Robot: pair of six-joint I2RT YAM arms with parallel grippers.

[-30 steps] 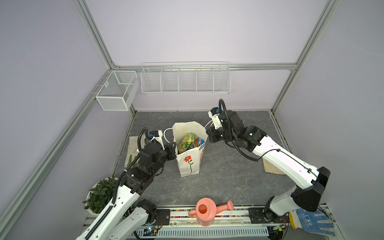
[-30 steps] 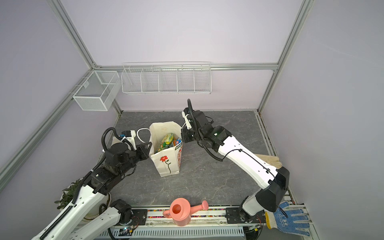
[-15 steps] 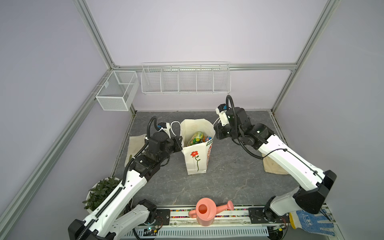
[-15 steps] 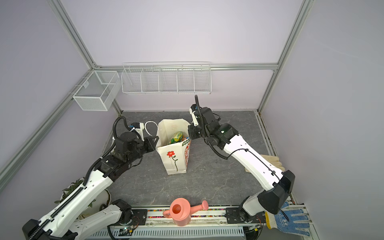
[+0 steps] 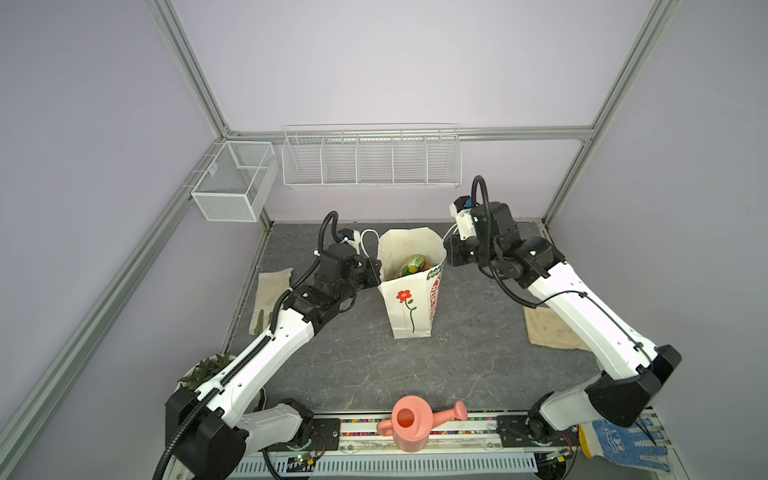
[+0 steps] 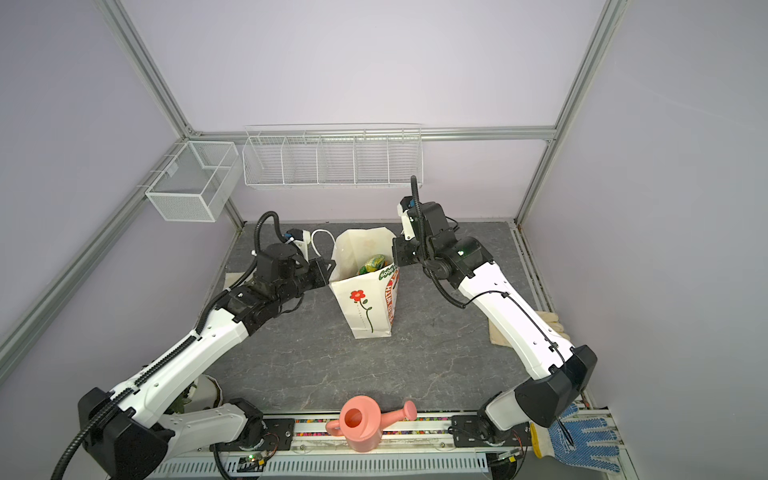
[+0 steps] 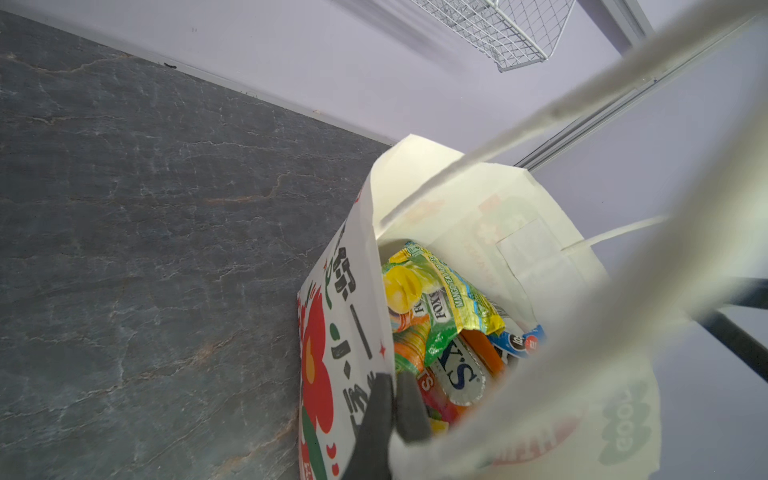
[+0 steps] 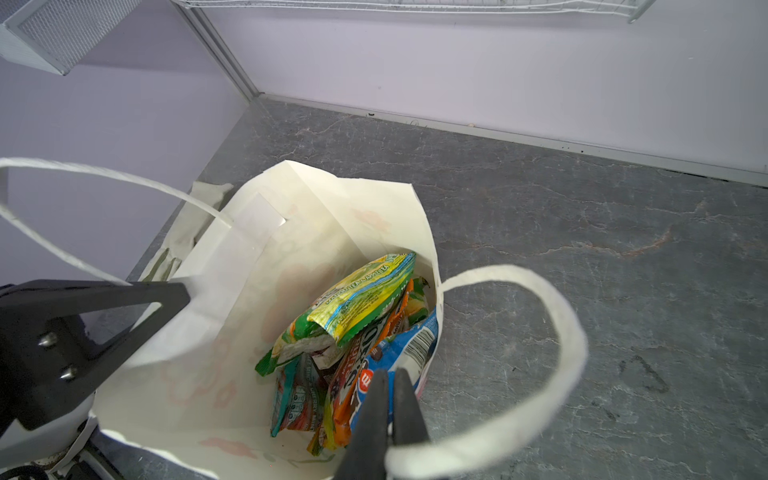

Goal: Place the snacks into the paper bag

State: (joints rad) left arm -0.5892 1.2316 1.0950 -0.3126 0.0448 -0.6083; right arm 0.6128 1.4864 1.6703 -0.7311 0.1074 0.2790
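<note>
The cream paper bag (image 5: pixel 409 309) (image 6: pixel 368 309) with the red flower stands upright mid-table in both top views. Several snacks (image 5: pixel 414 266) (image 6: pixel 375 263) lie inside it: green-yellow and orange FOX'S packets (image 7: pixel 442 309), a blue pack and a teal one (image 8: pixel 357 303). My left gripper (image 5: pixel 376 271) (image 7: pixel 395 395) is shut on the bag's left rim. My right gripper (image 5: pixel 446 254) (image 8: pixel 390 386) is shut on the opposite rim, by the white cord handle (image 8: pixel 552 316). The paper bag's inner wall (image 8: pixel 232 286) and printed outer wall (image 7: pixel 353 328) show in the wrist views.
A pink watering can (image 5: pixel 411 424) sits on the front rail. Beige cloths lie at the left (image 5: pixel 270 295) and right (image 5: pixel 548 328) table edges. A potted plant (image 5: pixel 203 370) is front left and a blue-white glove (image 5: pixel 623 444) front right. Wire baskets (image 5: pixel 370 158) hang on the back wall.
The bag has shifted to the right across the table, carried along by both shut grippers. Both arms have followed it rightward.
</note>
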